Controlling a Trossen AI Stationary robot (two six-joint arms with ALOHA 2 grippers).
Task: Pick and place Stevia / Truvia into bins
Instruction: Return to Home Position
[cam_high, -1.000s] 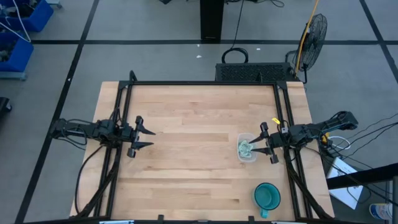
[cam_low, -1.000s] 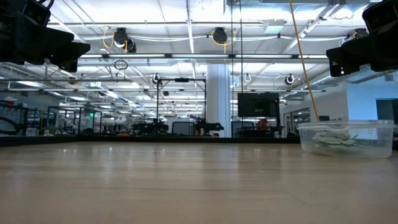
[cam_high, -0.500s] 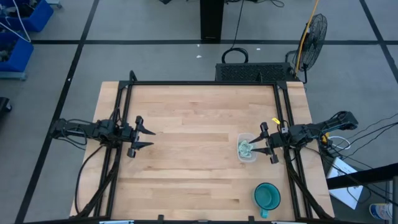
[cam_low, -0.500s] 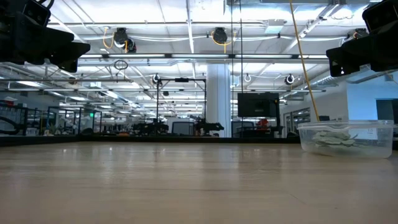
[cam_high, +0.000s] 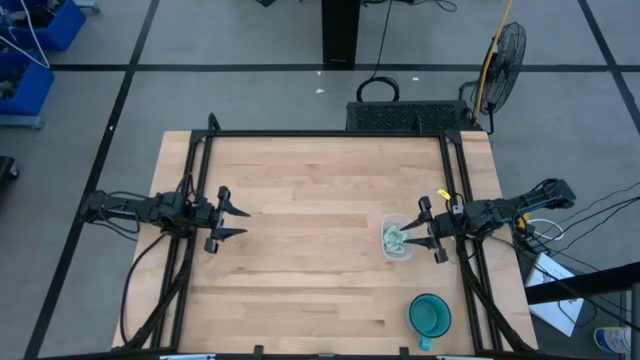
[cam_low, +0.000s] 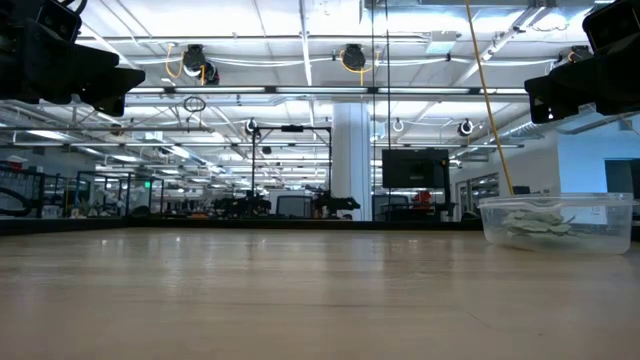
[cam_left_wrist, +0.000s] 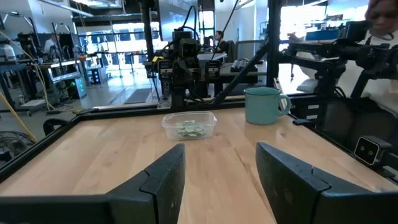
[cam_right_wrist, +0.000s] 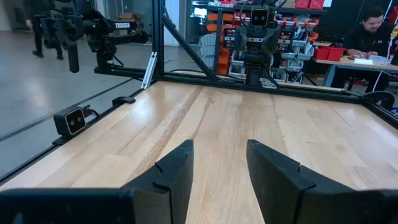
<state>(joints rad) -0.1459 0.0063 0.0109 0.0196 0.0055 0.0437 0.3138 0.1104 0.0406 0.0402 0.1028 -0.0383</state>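
The pale green and white sweetener packets (cam_high: 394, 238) lie heaped inside the clear plastic tub (cam_high: 398, 252), which stands on the table's right half; the low view shows the tub (cam_low: 556, 238) and the left wrist view shows it too (cam_left_wrist: 189, 125). My right gripper (cam_high: 431, 230) hangs open in the air just right of the tub, touching nothing. My left gripper (cam_high: 230, 224) hangs open over the table's left side, far from the tub.
A teal-green cup with a handle (cam_high: 430, 316) stands near the table's near right corner. Black frame rails (cam_high: 330, 134) run along the far edge and both sides. Bare wood (cam_high: 310, 230) lies between the two arms. A person sits in the room beyond (cam_right_wrist: 372, 28).
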